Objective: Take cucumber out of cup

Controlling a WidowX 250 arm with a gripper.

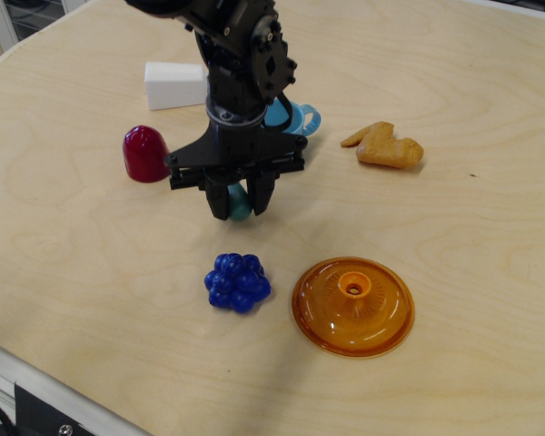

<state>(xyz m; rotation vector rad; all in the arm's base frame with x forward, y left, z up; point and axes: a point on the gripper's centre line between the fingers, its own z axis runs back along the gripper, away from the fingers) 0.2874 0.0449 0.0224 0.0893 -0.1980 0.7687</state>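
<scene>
My black gripper is shut on the teal-green cucumber, which shows between the two fingertips, held over the wooden table in front of the cup. The light blue cup stands behind the gripper, mostly hidden by the arm; part of its rim and its loop handle show to the right. The cucumber is outside the cup.
A red dome-shaped object stands to the left, a white block behind it. A dark blue berry cluster lies just in front of the gripper, an orange round lid at front right, a tan pastry-like piece at right.
</scene>
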